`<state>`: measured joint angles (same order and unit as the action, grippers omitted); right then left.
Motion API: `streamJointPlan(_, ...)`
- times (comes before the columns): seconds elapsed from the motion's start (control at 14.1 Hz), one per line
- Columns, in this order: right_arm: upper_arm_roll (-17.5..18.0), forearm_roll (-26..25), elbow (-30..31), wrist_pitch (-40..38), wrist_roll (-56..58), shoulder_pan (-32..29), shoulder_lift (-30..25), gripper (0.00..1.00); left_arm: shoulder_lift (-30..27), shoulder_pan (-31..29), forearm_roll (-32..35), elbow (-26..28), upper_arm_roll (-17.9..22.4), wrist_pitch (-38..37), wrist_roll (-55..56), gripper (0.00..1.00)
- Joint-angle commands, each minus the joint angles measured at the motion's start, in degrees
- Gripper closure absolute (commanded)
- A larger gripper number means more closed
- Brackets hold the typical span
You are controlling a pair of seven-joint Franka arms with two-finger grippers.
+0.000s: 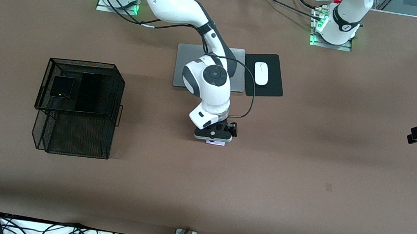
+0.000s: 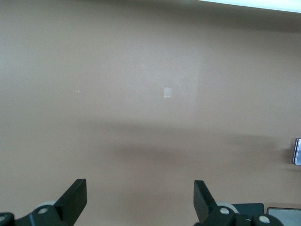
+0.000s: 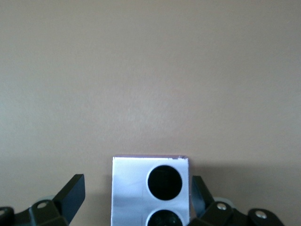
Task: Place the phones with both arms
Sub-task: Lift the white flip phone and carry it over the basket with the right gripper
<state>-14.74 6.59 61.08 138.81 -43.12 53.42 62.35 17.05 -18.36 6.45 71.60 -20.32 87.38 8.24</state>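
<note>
Up front, the black mesh basket [image 1: 77, 108] toward the right arm's end of the table holds the squarish black phone [image 1: 62, 87] and the long black phone [image 1: 88, 92] side by side, while the right gripper [image 1: 215, 140] sits low over the lilac-white phone [image 1: 215, 143] on the bare mid-table, nearer the camera than the laptop [image 1: 183, 63] and the mouse [image 1: 261, 73]. Through the left wrist view, the waiting left gripper [image 2: 140, 200] hangs with jaws spread wide and holding nothing over open brown table [image 2: 141, 70]. Through the right wrist view, the right gripper's fingers [image 3: 70, 193] stand spread on either side of the lilac-white phone, one close against its edge, the other apart.
</note>
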Motion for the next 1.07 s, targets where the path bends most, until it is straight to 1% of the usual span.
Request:
streamJointPlan(0.0, -0.4, -2.7, -1.7, 1.9, -0.5, 0.3, 2.0, 0.0, -1.4, -0.7, -0.9, 0.9, -0.4, -1.9, -0.5, 0.0)
streamJointPlan(0.14, -0.4, -4.7, -1.7, 1.9, -0.3, 0.3, 2.2, 0.0, -2.2, -0.8, -1.3, 0.8, -0.6, -2.7, -0.4, 0.0)
streamJointPlan(0.28, -0.4, -5.0, -1.7, 2.0, -0.4, 0.4, 2.6, 0.0, -3.5, -0.4, -0.3, 0.9, -0.6, -3.4, -0.6, 0.0)
streamJointPlan(0.36, -0.4, -5.1, -1.7, 2.0, -0.5, 0.5, 2.7, 0.0, -5.5, -0.2, -0.7, 2.0, -0.1, -4.0, -1.5, 0.0)
streamJointPlan(0.43, -0.4, -5.1, -1.7, 2.0, -0.6, 0.5, 2.8, 0.0, -6.3, 0.3, -1.0, 2.7, 0.4, -4.0, -3.5, 0.0)
streamJointPlan(0.5, -0.4, -5.1, -1.7, 2.0, -0.6, 0.9, 2.8, 0.0, -6.8, 2.0, -1.2, 2.9, 1.9, -4.0, -6.3, 0.0)
streamJointPlan(0.57, -0.4, -5.2, -1.6, 2.0, -0.6, 1.0, 2.9, 0.0, -7.9, 5.8, -1.3, 3.5, 5.9, -4.1, -8.7, 0.0)
streamJointPlan(0.64, -0.4, -5.5, -1.6, 2.0, -0.7, 1.2, 3.2, 0.0, -9.0, 10.5, -2.0, 4.9, 10.9, -4.1, -9.6, 0.0)
streamJointPlan(0.71, -0.4, -5.5, -1.6, 2.0, -0.7, 1.2, 3.4, 0.0, -9.8, 12.8, -3.5, 6.5, 13.4, -4.1, -10.0, 0.0)
streamJointPlan(0.85, -0.5, -6.2, -1.6, 2.3, -0.7, 1.2, 3.7, 0.02, -9.9, 13.2, -3.8, 8.1, 13.8, -3.5, -10.1, 0.0)
streamJointPlan(1.0, -0.5, -6.8, -1.6, 2.4, -0.6, 1.2, 4.1, 0.13, -9.8, 13.2, -3.9, 8.6, 13.7, -3.5, -10.1, 0.0)
